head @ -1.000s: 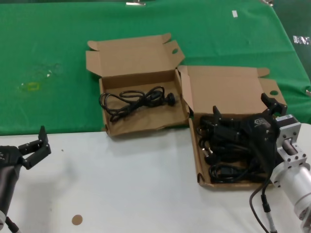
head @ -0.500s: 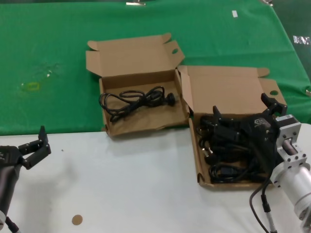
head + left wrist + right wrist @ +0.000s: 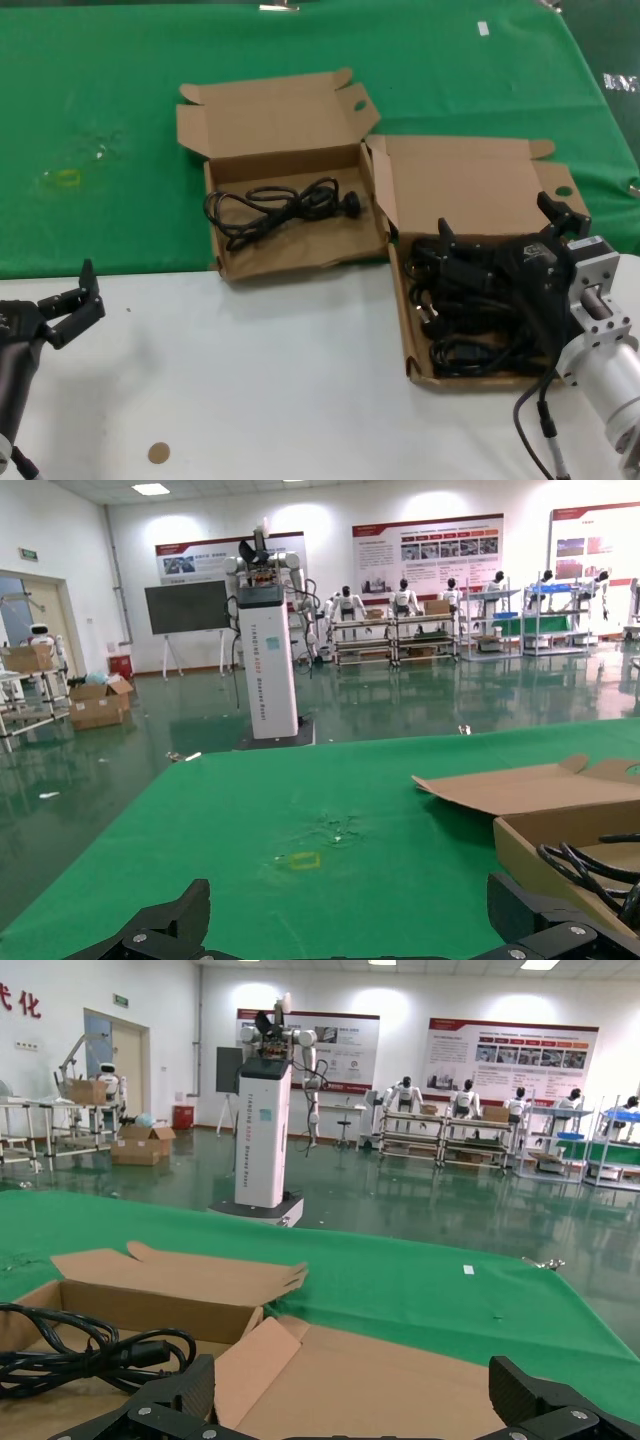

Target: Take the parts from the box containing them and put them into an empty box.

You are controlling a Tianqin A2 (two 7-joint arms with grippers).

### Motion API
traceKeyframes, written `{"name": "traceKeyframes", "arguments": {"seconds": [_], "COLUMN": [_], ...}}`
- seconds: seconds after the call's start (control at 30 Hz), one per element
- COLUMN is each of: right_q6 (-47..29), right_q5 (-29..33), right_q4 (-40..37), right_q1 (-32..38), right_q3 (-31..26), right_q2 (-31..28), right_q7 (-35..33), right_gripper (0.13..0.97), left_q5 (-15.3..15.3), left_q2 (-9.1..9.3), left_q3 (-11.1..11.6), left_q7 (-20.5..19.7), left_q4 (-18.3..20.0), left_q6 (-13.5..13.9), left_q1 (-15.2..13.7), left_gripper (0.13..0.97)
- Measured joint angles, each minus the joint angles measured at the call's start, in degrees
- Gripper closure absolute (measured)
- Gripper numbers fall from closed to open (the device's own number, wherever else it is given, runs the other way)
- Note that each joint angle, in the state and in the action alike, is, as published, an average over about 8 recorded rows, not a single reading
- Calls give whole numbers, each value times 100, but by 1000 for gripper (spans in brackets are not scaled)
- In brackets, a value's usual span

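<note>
Two cardboard boxes sat open on the counter (image 3: 250, 380), lids back. The left-hand box (image 3: 290, 255), straddling the green cloth (image 3: 90, 120) and the white surface, held one looped black cord (image 3: 280, 207). The right-hand box (image 3: 415, 345) held a tangle of several cords (image 3: 465, 350); exact count unclear.

Right gripper (image 3: 495, 237) was held up above the right-hand box, pointing forward, fingers spread wide, nothing clamped. Left gripper (image 3: 70, 300) hovered over bare white counter at the near left edge, fingers apart.

Only the head view showed the full box's contents. Wrist views looked outward: a hall with a glossy green floor, wall posters (image 3: 500, 1055), shelving, a white column-bodied robot (image 3: 265, 640) and other humanoid robots along the back.
</note>
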State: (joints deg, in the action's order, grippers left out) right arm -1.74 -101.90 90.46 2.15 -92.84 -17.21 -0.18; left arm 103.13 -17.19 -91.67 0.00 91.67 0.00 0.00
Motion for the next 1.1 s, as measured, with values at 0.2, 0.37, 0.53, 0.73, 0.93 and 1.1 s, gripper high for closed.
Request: {"name": "traceKeyframes", "arguments": {"seconds": [0.2, 0.37, 0.53, 0.73, 0.93, 1.1], "right_q6": [0, 0, 0, 0, 0, 0], "right_q5": [0, 0, 0, 0, 0, 0], "right_q4": [0, 0, 0, 0, 0, 0], "right_q1": [0, 0, 0, 0, 0, 0], "right_q3": [0, 0, 0, 0, 0, 0], "right_q2": [0, 0, 0, 0, 0, 0], "right_q7": [0, 0, 0, 0, 0, 0], "right_gripper": [129, 129, 129, 129, 129, 129], "left_q5": [0, 0, 0, 0, 0, 0], "left_q2": [0, 0, 0, 0, 0, 0], "left_q3": [0, 0, 0, 0, 0, 0], "left_q7": [0, 0, 0, 0, 0, 0], "left_q4": [0, 0, 0, 0, 0, 0], "left_q6": [0, 0, 0, 0, 0, 0], "left_q1": [0, 0, 0, 0, 0, 0], "left_gripper": [132, 132, 132, 132, 132, 132]}}
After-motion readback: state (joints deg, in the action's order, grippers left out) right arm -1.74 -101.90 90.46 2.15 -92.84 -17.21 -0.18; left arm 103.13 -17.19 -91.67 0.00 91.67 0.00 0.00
